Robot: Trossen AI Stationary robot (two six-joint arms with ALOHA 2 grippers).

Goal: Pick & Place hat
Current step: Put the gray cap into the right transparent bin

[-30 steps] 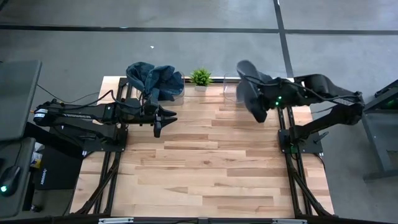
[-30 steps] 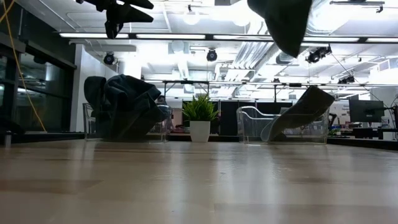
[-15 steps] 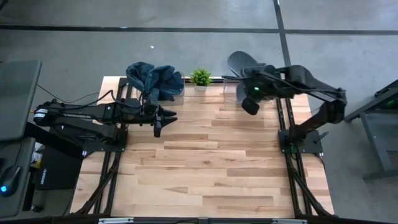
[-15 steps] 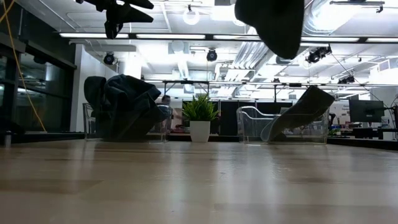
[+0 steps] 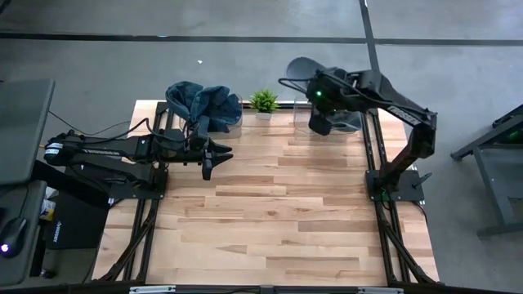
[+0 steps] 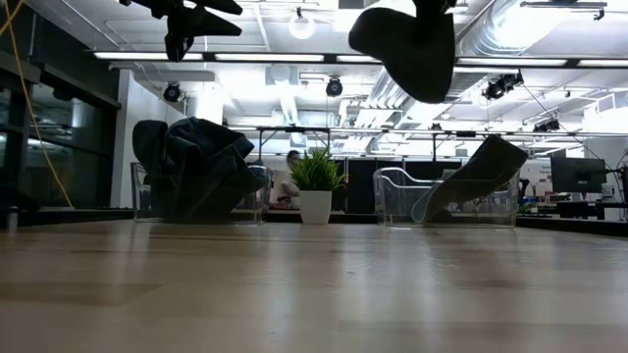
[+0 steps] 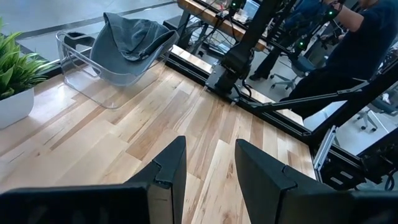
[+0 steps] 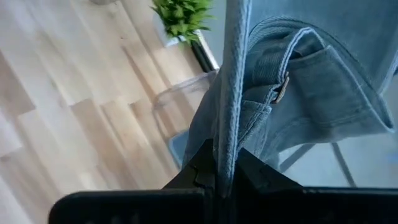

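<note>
My right gripper (image 5: 320, 96) is shut on a blue denim cap (image 5: 304, 72), high above the far right of the table, over the clear bin (image 5: 339, 124). In the low view the cap (image 6: 410, 49) hangs high above the table top. A second cap (image 6: 481, 175) leans inside that bin (image 6: 446, 206). A heap of denim caps (image 5: 203, 101) fills the bin at the far left. My left gripper (image 5: 219, 155) is open and empty, held above the table's left part; its fingers (image 7: 168, 171) stand apart in the left wrist view. My right gripper pinches the cap's thin brim edge (image 8: 230, 134) between its two fingers (image 8: 205, 165). The brim runs straight out from the fingers, edge on. The crown with its strap and buckle (image 8: 281, 87) hangs to one side. The cap is lifted clear of the table and the bin.
A small potted plant (image 5: 263, 100) stands at the far edge between the two bins. The wooden table top (image 5: 270, 212) lies bare in the middle and near part. A person (image 6: 290, 176) shows in the room behind the plant.
My right gripper has carried the cap toward the table's far edge and a little to the left, turning as it went; the cap has swung round and now hangs over the far side of the right bin, still lifted clear.
</note>
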